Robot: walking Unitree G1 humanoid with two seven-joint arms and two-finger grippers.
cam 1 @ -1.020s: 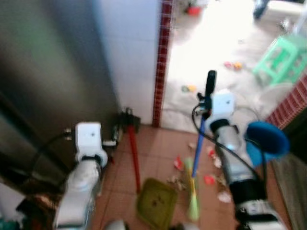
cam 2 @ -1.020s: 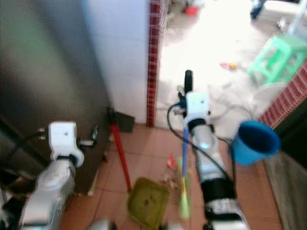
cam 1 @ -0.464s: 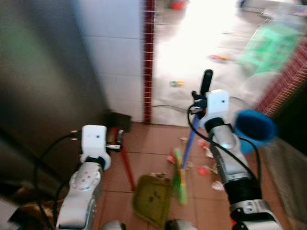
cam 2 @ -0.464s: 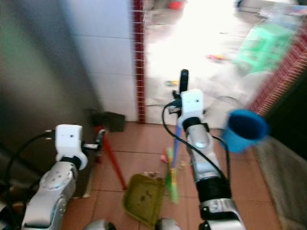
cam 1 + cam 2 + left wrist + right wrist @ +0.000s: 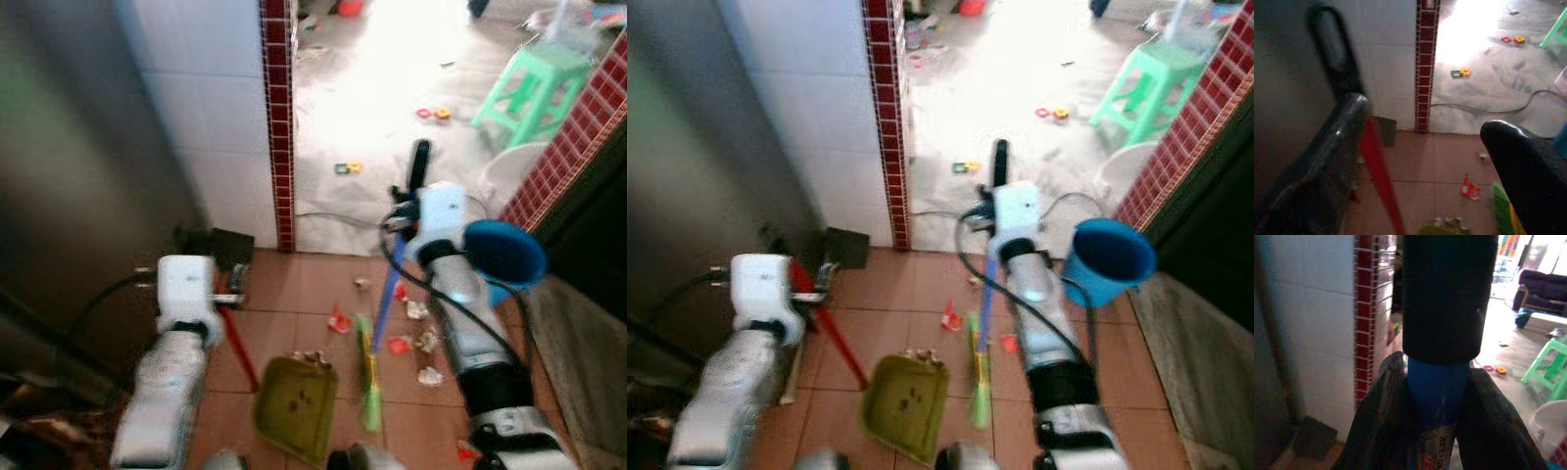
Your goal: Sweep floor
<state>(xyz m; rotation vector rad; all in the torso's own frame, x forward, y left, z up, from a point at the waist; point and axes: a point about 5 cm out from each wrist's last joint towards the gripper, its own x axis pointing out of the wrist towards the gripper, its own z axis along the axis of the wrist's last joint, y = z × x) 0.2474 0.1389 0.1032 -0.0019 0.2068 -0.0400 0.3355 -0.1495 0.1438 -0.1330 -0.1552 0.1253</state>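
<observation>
My right gripper [image 5: 405, 211] is shut on the blue handle of a broom [image 5: 1437, 382], just under its black top grip. The broom's green bristles [image 5: 370, 390] rest on the terracotta tiles among red and white litter scraps [image 5: 398, 344]. An olive-green dustpan [image 5: 294, 408] sits on the floor left of the bristles. Its red handle [image 5: 238, 348] slants up to my left gripper [image 5: 233, 285]. In the left wrist view that gripper [image 5: 1425, 115] is open, and the red handle [image 5: 1379, 171] leans against one finger [image 5: 1332, 156].
A blue bucket [image 5: 505, 253] stands close to my right arm. A white tiled wall with a red brick edge [image 5: 277, 127] rises ahead, and a dark metal surface [image 5: 69, 176] fills the left. Beyond lie a pale floor with small toys [image 5: 345, 167], a cable and a green stool [image 5: 529, 83].
The whole picture has shifted as the camera moved, and more of the pale floor shows. The broom and the dustpan stay at my grippers as before.
</observation>
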